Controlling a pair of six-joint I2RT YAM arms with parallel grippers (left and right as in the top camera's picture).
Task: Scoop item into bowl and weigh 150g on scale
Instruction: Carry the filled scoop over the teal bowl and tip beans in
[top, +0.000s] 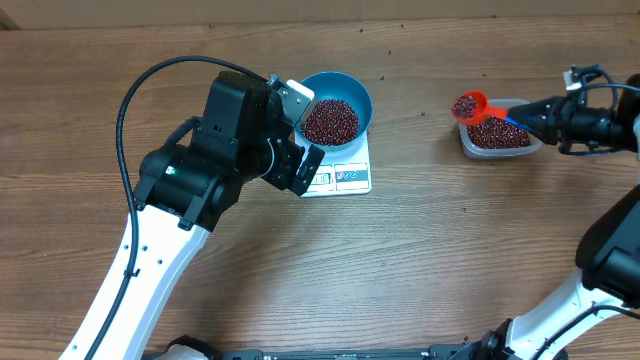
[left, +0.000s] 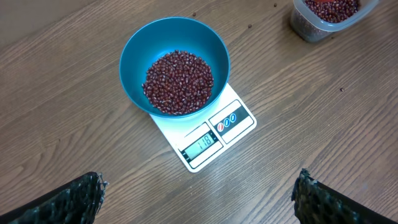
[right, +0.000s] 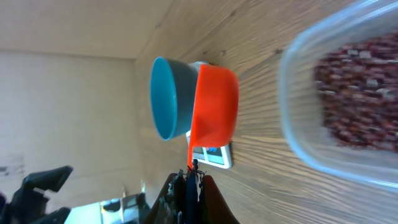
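A clear container (top: 500, 153) of beans sits well right of the bowl (top: 365, 103). The bowl stands on the scale (top: 346, 179) and holds a heap of beans (top: 330, 121). The left gripper (top: 301, 131), jaws spread wide, hangs at the bowl's left side. Well right of the bowl, the right gripper (top: 527, 119) is pressed onto the handle of a bean-filled scoop (top: 469, 106), above the container's bowl-side edge.

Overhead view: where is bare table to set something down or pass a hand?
Bare wood between the scale and the container, and the wide stretch in front of both. Crowded: the open left hand hovers beside the bowl and scale; the right hand holds the loaded scoop at the container's scale-side edge.
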